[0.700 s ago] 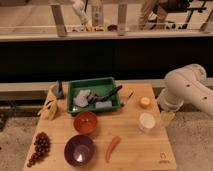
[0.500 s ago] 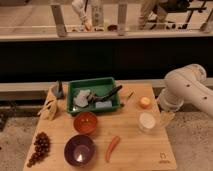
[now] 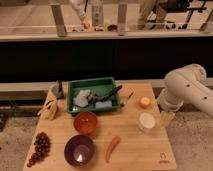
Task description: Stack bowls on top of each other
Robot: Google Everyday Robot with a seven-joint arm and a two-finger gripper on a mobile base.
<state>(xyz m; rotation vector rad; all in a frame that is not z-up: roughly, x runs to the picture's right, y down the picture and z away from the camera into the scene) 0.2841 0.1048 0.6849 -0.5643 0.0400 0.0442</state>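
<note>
My arm reaches in over the right edge of the wooden table (image 3: 150, 156), with the gripper (image 3: 166, 118) just beside the clear cup (image 3: 147, 121). I cannot tell whether it is spread or closed. The purple bowl (image 3: 79, 150) sits near-left. The smaller orange-red bowl (image 3: 85, 122) is just beyond it, not touching. Both look rigid, light and glossy, so probably slippery. I'd pinch the orange-red one by its rim.

No change — fingers (image 3: 166, 118) beside clear cup (image 3: 147, 121)
</note>
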